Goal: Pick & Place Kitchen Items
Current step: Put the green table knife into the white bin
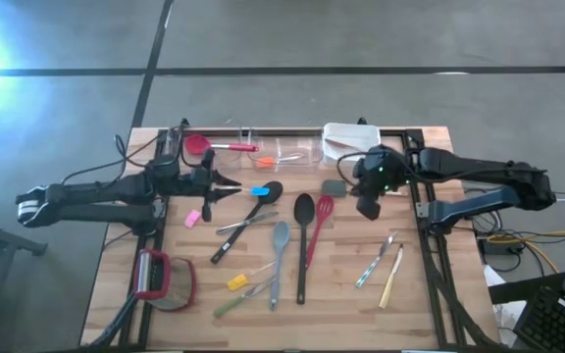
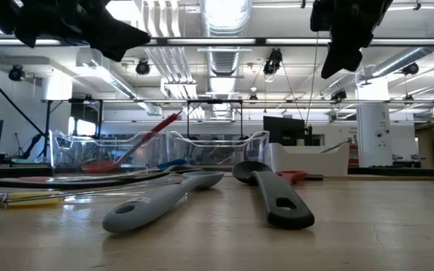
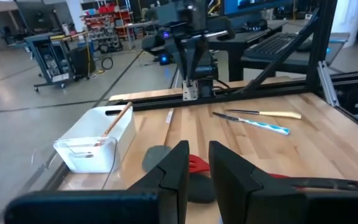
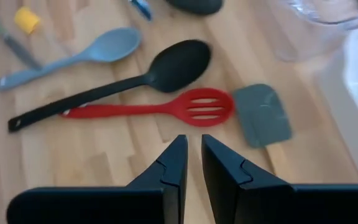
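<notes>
Wooden tabletop [image 1: 430, 304] is sitting inside a dark frame, on grey floor; beyond the table a workshop with ceiling lights and benches is showing. Taking the black spoon [image 1: 302, 235] as landmark: open boards are lying between it and the metal and wooden cutlery [image 1: 385, 267] toward the right arm's side. The red slotted spatula [image 4: 166, 110] is lying just beside it, the grey spoon [image 1: 278, 260] on its other side. The left gripper [image 1: 226, 183] is hovering near the spoon's bowl end, fingers nearly together, grasping nothing. The right gripper [image 4: 190, 155] is hanging above the red spatula, fingers almost closed, empty. A white tub [image 1: 349, 142] and a clear tub [image 1: 282, 152] are standing at the far edge.
</notes>
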Motion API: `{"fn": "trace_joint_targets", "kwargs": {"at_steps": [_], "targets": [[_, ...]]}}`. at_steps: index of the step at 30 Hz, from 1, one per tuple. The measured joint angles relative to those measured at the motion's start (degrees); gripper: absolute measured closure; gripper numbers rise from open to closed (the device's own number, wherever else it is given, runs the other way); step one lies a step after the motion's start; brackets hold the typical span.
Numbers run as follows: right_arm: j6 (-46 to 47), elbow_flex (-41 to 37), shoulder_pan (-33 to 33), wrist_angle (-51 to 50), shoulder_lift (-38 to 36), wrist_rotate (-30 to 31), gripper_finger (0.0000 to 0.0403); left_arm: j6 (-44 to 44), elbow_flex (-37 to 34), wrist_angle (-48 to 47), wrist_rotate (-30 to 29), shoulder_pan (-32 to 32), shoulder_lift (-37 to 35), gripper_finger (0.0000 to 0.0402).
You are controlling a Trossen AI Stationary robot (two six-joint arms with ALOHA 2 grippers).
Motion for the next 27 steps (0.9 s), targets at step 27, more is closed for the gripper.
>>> {"fn": "trace_joint_targets", "kwargs": {"at_steps": [27], "targets": [[0.9, 0.8, 20.6, 19.4, 16.7, 2.1, 0.036, -2.8, 1.7, -9.6, 1.9, 0.0, 0.1, 0.0335]]}}
